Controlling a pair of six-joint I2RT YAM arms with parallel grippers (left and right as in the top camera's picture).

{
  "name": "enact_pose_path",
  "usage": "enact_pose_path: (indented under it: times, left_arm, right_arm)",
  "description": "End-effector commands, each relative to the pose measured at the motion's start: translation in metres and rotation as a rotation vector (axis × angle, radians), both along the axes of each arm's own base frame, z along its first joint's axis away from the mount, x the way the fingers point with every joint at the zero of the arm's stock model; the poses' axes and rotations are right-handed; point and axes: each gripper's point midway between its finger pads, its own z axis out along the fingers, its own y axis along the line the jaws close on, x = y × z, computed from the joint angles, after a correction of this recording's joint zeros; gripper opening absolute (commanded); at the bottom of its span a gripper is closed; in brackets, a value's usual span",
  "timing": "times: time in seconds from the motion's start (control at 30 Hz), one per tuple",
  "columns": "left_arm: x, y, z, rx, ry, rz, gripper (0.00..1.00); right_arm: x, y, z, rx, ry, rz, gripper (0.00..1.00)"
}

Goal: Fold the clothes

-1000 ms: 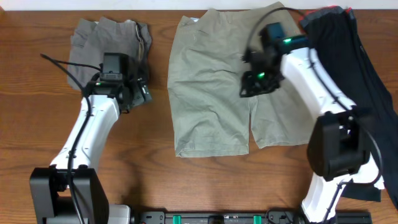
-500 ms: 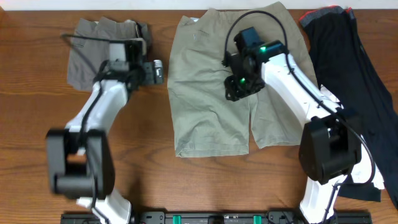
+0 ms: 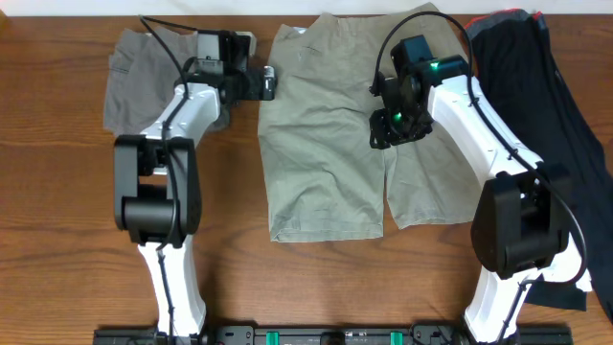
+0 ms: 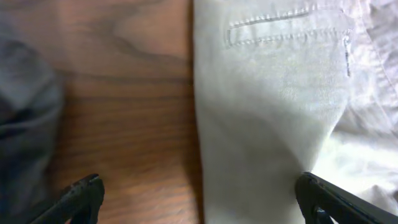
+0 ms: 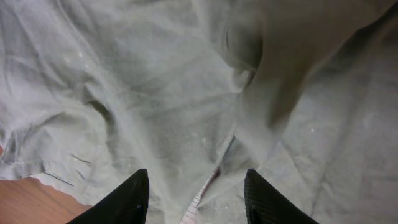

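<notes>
The khaki-beige shorts (image 3: pixel 326 144) lie flat in the middle of the table. They fill the right half of the left wrist view (image 4: pixel 273 112) and the whole right wrist view (image 5: pixel 155 93). My left gripper (image 3: pixel 269 81) is open at the shorts' upper left edge, straddling the cloth's edge and bare wood (image 4: pixel 196 199). My right gripper (image 3: pixel 386 129) is open above the crotch seam (image 5: pixel 194 190). The grey shorts (image 3: pixel 144 72) lie at the back left. The long black garment (image 3: pixel 546 105) lies along the right side.
The wooden table (image 3: pixel 57 192) shows bare wood at the left and front. The left arm (image 3: pixel 182 105) stretches over the grey shorts. The black garment hangs over the table's right front edge (image 3: pixel 565 292).
My left gripper has swung up and right from the grey shorts to the khaki shorts' upper left edge. My right gripper moved left over the shorts, then back right to the crotch.
</notes>
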Motion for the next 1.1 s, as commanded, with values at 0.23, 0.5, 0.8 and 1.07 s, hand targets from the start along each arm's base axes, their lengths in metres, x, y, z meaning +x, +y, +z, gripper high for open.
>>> enact_pose_path:
  times: [0.23, 0.5, 0.8, 1.07]
  left_arm:
    - [-0.003, -0.025, -0.020, -0.024, 0.034, -0.047, 0.52]
    - [-0.027, -0.021, -0.015, -0.066, 0.173, 0.048, 0.06]
    - [-0.098, 0.030, 0.055, 0.124, 0.324, 0.257, 0.06]
    - [-0.172, 0.068, 0.079, 0.283, 0.512, 0.411, 0.06]
  right_arm:
    - [0.002, -0.005, 0.008, 0.005, -0.016, -0.026, 0.48]
    - [0.005, -0.005, 0.009, 0.008, -0.028, -0.027, 0.48]
    - [0.023, 0.000, 0.011, 0.029, -0.101, -0.035, 0.50]
    - [0.033, 0.003, -0.004, 0.047, -0.150, -0.053, 0.47]
